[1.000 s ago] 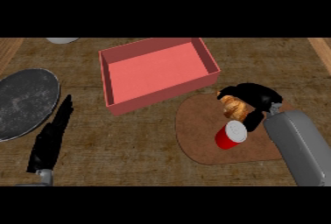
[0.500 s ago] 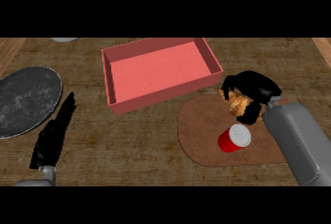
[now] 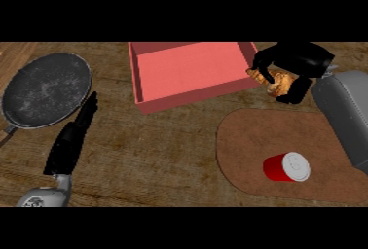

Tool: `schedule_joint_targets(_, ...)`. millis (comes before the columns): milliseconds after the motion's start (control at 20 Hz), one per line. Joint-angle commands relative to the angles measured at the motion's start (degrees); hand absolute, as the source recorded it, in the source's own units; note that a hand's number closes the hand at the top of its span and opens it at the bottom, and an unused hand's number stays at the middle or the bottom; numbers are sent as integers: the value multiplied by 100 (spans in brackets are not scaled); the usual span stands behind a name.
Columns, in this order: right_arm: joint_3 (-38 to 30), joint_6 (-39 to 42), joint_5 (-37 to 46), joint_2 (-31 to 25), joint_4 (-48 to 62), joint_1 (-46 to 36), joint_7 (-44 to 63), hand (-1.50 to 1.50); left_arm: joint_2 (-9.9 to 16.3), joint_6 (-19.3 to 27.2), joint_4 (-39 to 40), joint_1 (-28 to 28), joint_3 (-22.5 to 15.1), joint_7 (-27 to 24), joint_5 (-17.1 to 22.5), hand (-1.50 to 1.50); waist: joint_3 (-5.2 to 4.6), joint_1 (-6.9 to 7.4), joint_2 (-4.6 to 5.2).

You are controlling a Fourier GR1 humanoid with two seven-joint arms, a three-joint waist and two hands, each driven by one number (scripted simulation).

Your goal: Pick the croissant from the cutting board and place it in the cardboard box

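My right hand point(image 3: 296, 61) is curled round the golden-brown croissant point(image 3: 273, 81), which shows between its black fingers. Hand and croissant hang off the brown cutting board point(image 3: 255, 138), just beside the right wall of the pink cardboard box point(image 3: 187, 68). The box is open on top and nothing shows inside it. My left hand point(image 3: 70, 141) is held edge-on just above the counter at the left, fingers straight and pointing forward.
A red can with a white lid point(image 3: 287, 167) stands on the cutting board. A round dark pan point(image 3: 45, 90) sits at the far left, close to my left hand. The grey right forearm point(image 3: 348, 114) crosses the board's right side.
My right hand has lifted the croissant off the cutting board and carried it up toward the box's right wall. The left hand kept still.
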Motion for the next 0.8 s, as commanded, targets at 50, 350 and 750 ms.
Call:
schedule_joint_targets(50,-262,-553,-69,-287,720,-603,-1012,150,-131,10,78,-23,-139,-41,-49,0,2,107,53)
schedule_joint_targets(350,-728,-344,-557,-363,1618,-1248,-1965,150,-114,2,57,-222,-130,54,-78,0,0,114,26)
schedule_joint_targets(750,-1124,926,-1773,27,2240,-1872,-2866,150,-56,-29,165,-232,-52,86,-62,0,-17,-12,-81)
